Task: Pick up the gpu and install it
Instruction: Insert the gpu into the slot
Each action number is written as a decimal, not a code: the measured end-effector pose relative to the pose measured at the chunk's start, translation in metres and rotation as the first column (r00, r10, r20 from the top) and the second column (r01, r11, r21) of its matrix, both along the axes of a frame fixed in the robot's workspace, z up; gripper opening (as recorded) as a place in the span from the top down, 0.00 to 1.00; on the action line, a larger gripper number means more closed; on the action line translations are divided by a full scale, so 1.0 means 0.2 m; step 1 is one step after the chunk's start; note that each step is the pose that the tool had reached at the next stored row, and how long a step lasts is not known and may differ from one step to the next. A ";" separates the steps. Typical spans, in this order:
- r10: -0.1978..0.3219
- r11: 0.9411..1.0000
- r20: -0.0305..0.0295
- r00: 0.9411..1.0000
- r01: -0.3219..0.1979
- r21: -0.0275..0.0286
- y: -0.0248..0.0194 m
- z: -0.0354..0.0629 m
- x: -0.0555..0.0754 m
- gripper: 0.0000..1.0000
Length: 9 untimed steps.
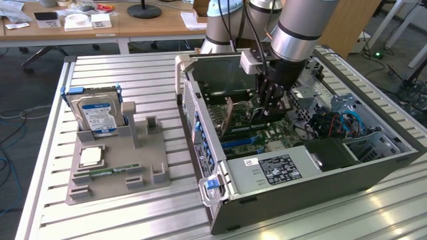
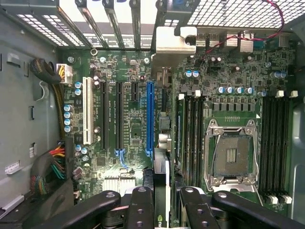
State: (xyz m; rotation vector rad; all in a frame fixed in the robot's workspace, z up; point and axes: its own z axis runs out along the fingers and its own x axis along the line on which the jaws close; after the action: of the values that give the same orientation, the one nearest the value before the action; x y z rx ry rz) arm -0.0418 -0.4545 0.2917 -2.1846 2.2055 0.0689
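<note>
My gripper (image 1: 269, 111) reaches down into the open computer case (image 1: 220, 200), over the motherboard (image 2: 128, 129). The wrist view shows its black fingers (image 2: 140, 210) shut on the gpu (image 2: 162, 181). The card is seen edge-on, thin and green. It runs away from the fingers to its silver bracket (image 2: 174, 43) at the case's rear slot openings. It stands just beside the long blue slot (image 2: 150, 119). I cannot tell whether its edge sits in a slot or hangs above the board.
A grey parts holder (image 1: 117, 167) at the exterior view's left carries a hard drive (image 1: 99, 116), a processor (image 1: 91, 156) and a memory stick (image 1: 110, 171). Inside the case are the power supply (image 1: 277, 167), cable bundles (image 2: 47, 167), the empty processor socket (image 2: 232, 157) and memory slots (image 2: 274, 143).
</note>
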 end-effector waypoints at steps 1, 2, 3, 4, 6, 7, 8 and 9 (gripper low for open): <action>0.000 1.000 0.000 1.000 0.000 0.000 0.000 0.000 0.00 0.74; 0.000 1.000 0.000 1.000 0.000 0.000 0.000 0.000 0.00 0.74; 0.000 1.000 0.000 1.000 0.000 0.000 0.000 0.000 0.00 0.74; 0.000 1.000 0.000 1.000 0.000 0.000 0.000 0.000 0.00 0.74; 0.000 1.000 0.000 1.000 0.000 0.000 0.000 0.000 0.00 0.74; 0.000 1.000 0.000 1.000 0.000 0.000 -0.003 0.000 0.00 0.74; 0.000 1.000 0.000 1.000 0.000 0.000 -0.006 0.000 0.00 0.74; 0.000 1.000 0.000 1.000 0.000 0.000 -0.009 0.000 0.00 0.74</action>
State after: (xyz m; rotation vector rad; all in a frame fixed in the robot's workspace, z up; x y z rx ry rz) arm -0.0421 -0.4563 0.2916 -2.1841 2.2059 0.0689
